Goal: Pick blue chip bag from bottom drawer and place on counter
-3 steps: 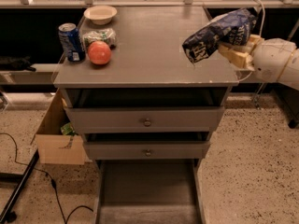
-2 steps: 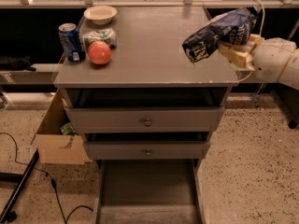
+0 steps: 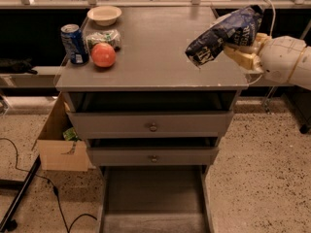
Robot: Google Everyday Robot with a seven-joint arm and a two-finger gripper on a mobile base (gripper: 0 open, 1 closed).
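Jaws of the cream two-finger gripper [image 3: 236, 51] pinched the crumpled dark-blue foil chip bag [image 3: 221, 35], held above the right edge of the flat grey counter [image 3: 160, 47]. Nearer, the wide grey bottom drawer [image 3: 153, 198] stood pulled out; a blue soda can [image 3: 74, 43] stood far left.

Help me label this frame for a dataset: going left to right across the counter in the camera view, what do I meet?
Blue soda can → red fruit → blue chip bag, held over the right side of the counter by the gripper, shut on it. The bowl and packet line up behind the fruit, so they are left out.
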